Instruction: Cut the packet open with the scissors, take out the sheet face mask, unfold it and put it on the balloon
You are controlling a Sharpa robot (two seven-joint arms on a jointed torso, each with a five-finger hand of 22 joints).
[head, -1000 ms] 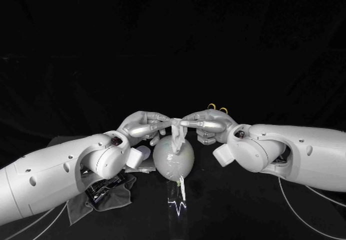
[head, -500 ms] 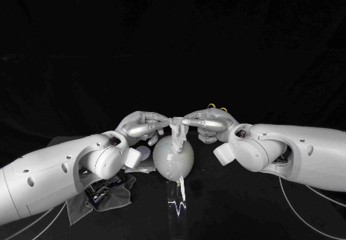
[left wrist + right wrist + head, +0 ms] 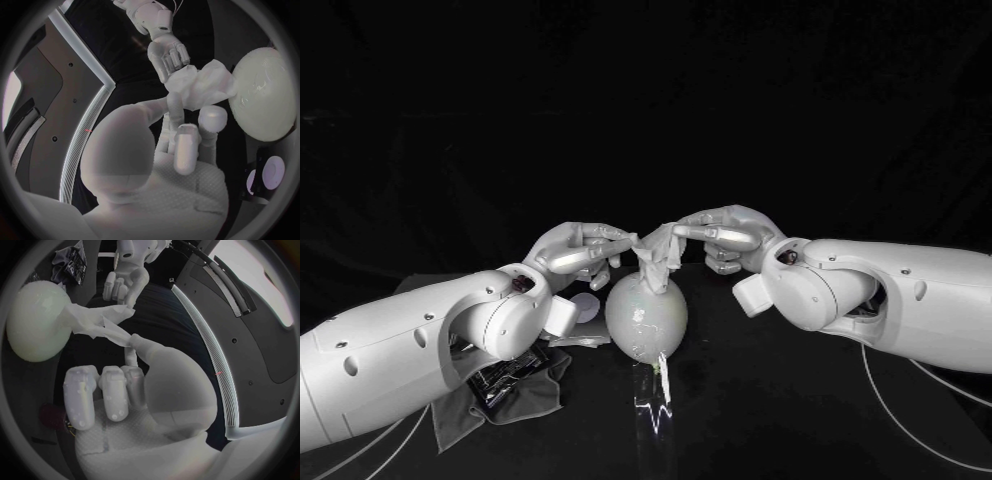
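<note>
One sheet face mask (image 3: 656,256) is seen, crumpled and not spread out, held up between two hands just above one balloon (image 3: 646,320). At one side it is pinched by the left hand (image 3: 583,250), whose fingertips are closed on the fabric; nothing else is held by that hand. At the other side it is pinched by the right hand (image 3: 723,238) between the thumb and an outstretched finger. Its other fingers are folded in toward the palm, as is shown in the right wrist view. The two hands are placed close together, with the bunched mask between them. The lower end of the mask hangs down to the top of the balloon and appears to touch it. The balloon is pale and egg-shaped, and it is stood upright on the black table (image 3: 776,420) between the two forearms. One dark packet (image 3: 499,386) is seen lying on one grey cloth (image 3: 542,402) at the robot's left, near the balloon and below the left forearm. Pale markings can be made out on the packet, but they are too small to be read.
</note>
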